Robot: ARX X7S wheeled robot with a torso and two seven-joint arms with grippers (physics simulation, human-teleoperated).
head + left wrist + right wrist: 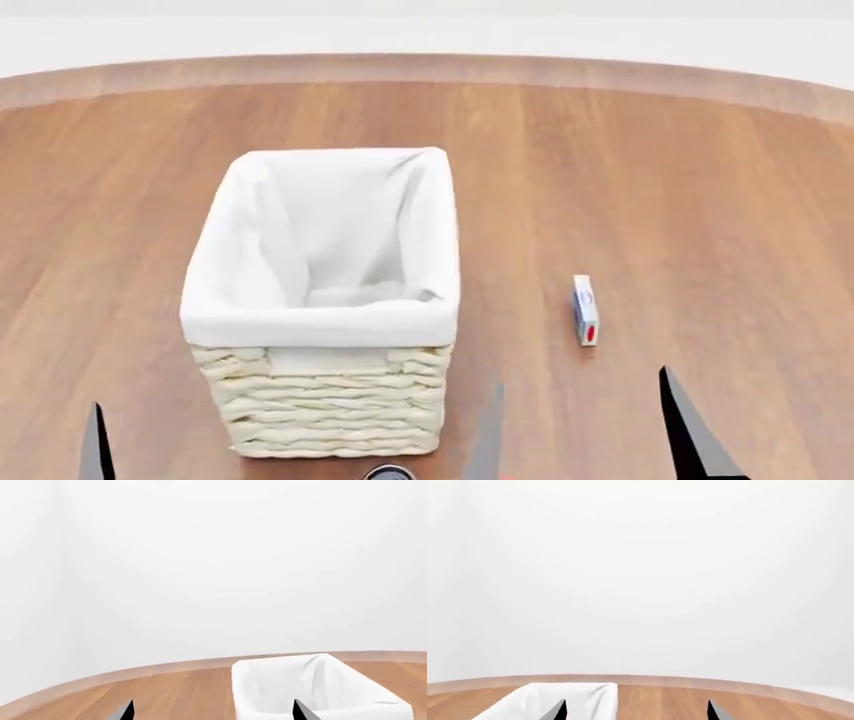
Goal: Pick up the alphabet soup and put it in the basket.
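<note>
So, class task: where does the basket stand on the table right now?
In the head view the basket stands left of centre on the wooden table, with a small white box to its right.

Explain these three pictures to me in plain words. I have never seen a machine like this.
These are computer-rendered views from a simulated two-armed robot on wheels. One picture comes from a camera on its head, looking down over a round brown wooden table. The other two come from cameras mounted near each hand, looking outward over the table toward a white wall.

On the table stands a tall cream woven wicker basket with a white cloth liner; as far as its inside shows, it looks empty. To its right lies a small white box with blue and red markings. The top of the soup can shows at the bottom edge of the head picture, just in front of the basket.

The dark pointed shapes at the bottom edges are the finger tips. The left hand and right hand are both open and hold nothing.
</note>
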